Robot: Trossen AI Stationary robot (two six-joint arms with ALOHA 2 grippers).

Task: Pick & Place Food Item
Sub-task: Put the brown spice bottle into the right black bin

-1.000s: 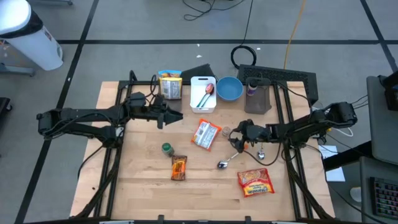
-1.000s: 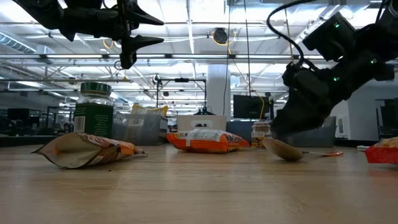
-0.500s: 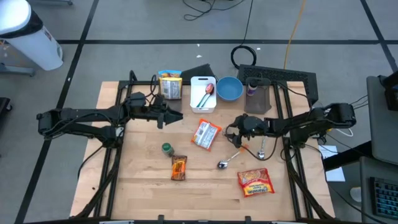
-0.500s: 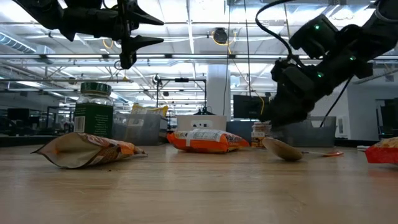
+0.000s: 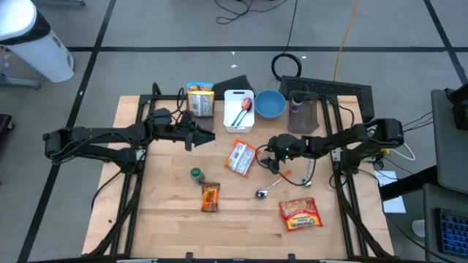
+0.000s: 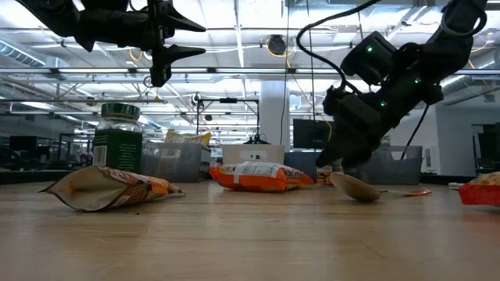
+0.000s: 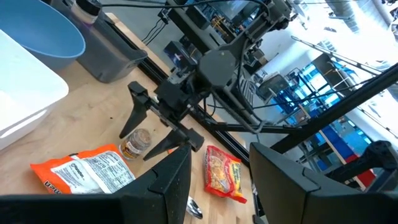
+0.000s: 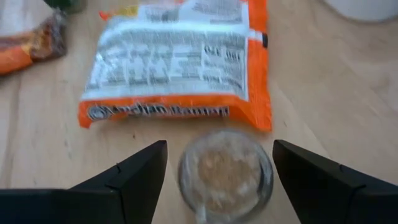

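The right tool (image 5: 272, 158), its two prongs spread apart, is poised over a small jar (image 8: 225, 172) standing on the table (image 5: 161, 212) just beside an orange packet (image 5: 242, 157). Nothing is yet gripped; picking and placing are judged still to be done. The left tool (image 5: 207, 136), partly parted and empty, is held aloft.

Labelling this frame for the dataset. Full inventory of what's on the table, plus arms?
orange snack bag: 1, orange and white, table centre
small jar: 1, clear, beside the orange snack bag
green-lidded jar: 1, left of centre
brown packet: 1, near front
red noodle packet: 1, front right
spoons: 2, metal, right of centre
white tray: 1, back
blue bowl: 1, back
grey bin: 1, back right
left gripper: raised, idle
right gripper: open, over small jar
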